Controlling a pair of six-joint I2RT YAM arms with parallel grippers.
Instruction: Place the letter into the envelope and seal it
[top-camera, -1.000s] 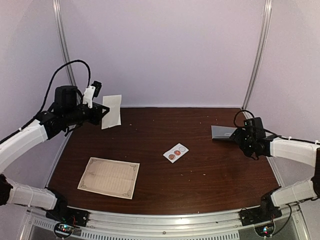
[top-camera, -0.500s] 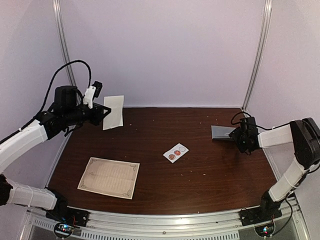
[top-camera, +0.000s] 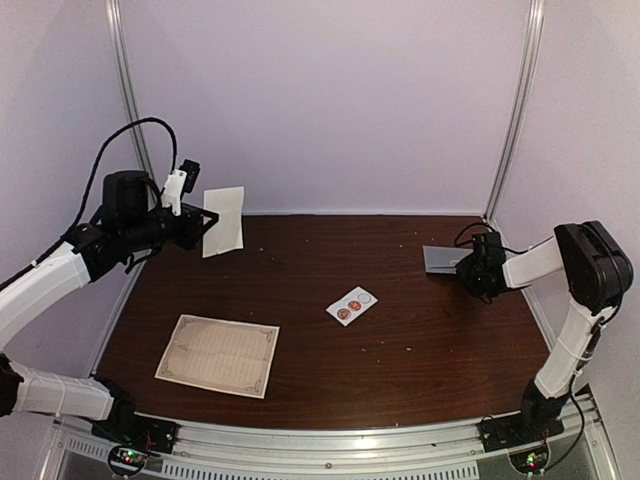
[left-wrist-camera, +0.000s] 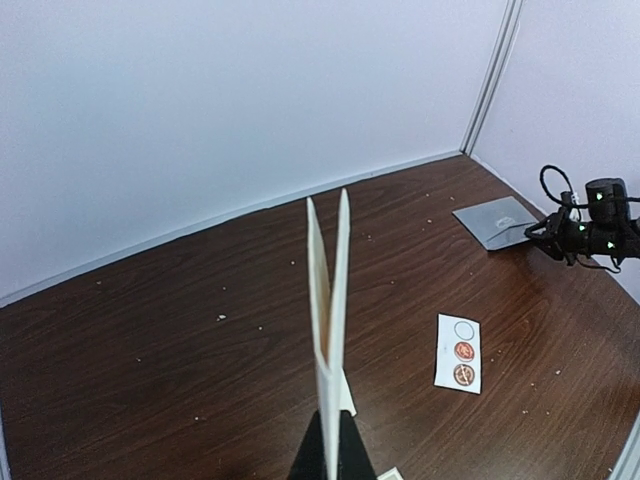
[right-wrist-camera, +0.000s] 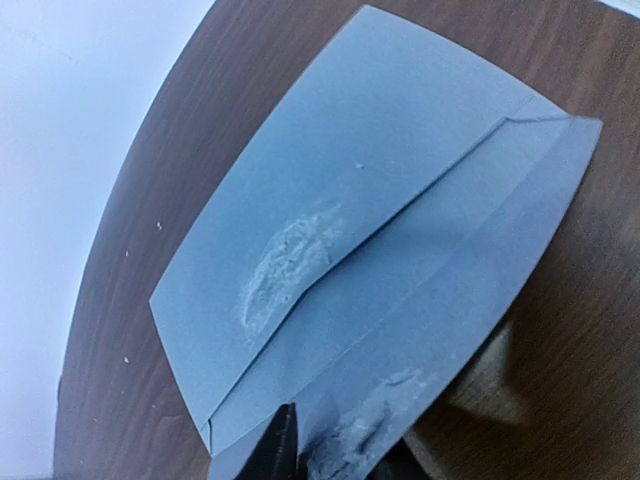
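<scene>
The letter (top-camera: 224, 221), a folded cream sheet, hangs upright in the air at the back left, pinched at its left edge by my shut left gripper (top-camera: 203, 222). In the left wrist view the letter (left-wrist-camera: 329, 290) shows edge-on, its two leaves parted at the top above my left gripper (left-wrist-camera: 333, 455). The grey-blue envelope (top-camera: 441, 260) lies at the back right of the table. My right gripper (top-camera: 470, 268) is at its near edge. In the right wrist view the envelope (right-wrist-camera: 370, 220) has its near edge lifted slightly, with my right gripper (right-wrist-camera: 340, 462) closing over it, one finger above and one below.
A small white card with red round stickers (top-camera: 351, 304) lies mid-table, also in the left wrist view (left-wrist-camera: 460, 352). A sheet with an ornate border (top-camera: 219, 354) lies flat at the front left. Walls and metal posts close in the back and sides of the table (top-camera: 420, 350).
My right gripper has slid left onto the envelope's near edge and is closing on it, the arm's elbow rising. The left arm and letter have barely moved.
</scene>
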